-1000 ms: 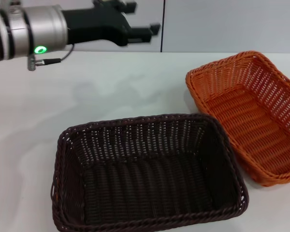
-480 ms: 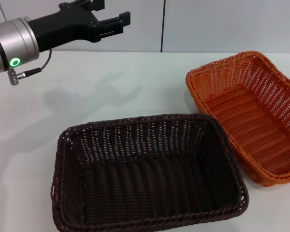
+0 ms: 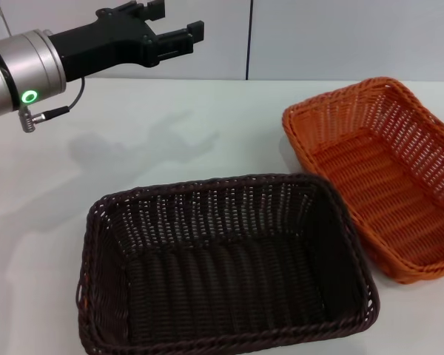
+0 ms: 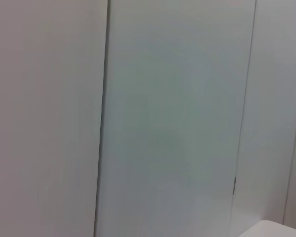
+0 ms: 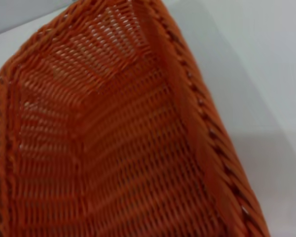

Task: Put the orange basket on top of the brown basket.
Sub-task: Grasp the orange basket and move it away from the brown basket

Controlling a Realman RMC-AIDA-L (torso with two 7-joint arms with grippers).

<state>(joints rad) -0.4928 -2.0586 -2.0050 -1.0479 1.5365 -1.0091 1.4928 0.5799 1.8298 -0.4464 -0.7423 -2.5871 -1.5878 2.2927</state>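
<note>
The brown basket (image 3: 226, 266) sits on the white bench (image 3: 170, 140) near the front edge, a little left of the middle, its long side running along that edge and its dark woven floor bare. The orange basket (image 3: 377, 174) lies on the bench beside it, toward the right edge and farther back, turned at an angle so that one short end points to the far left. Its near left side runs just beside the brown basket's back right corner; whether the two rims touch there cannot be told. It rests on the bench, not on the brown one.

The left hand (image 3: 179, 26) hangs in the air above the far left part of the bench, level, its black fingers (image 3: 185, 35) spread apart and holding nothing. Its shadow falls on the bench below it. The left wrist view shows only pale wall panels and a sliver of the bench corner.

The right hand does not show in the head view. The right wrist view looks close down into the orange basket (image 5: 108, 148), along its braided rim (image 5: 197, 108), so whether that hand is released or clenched cannot be told.
</note>
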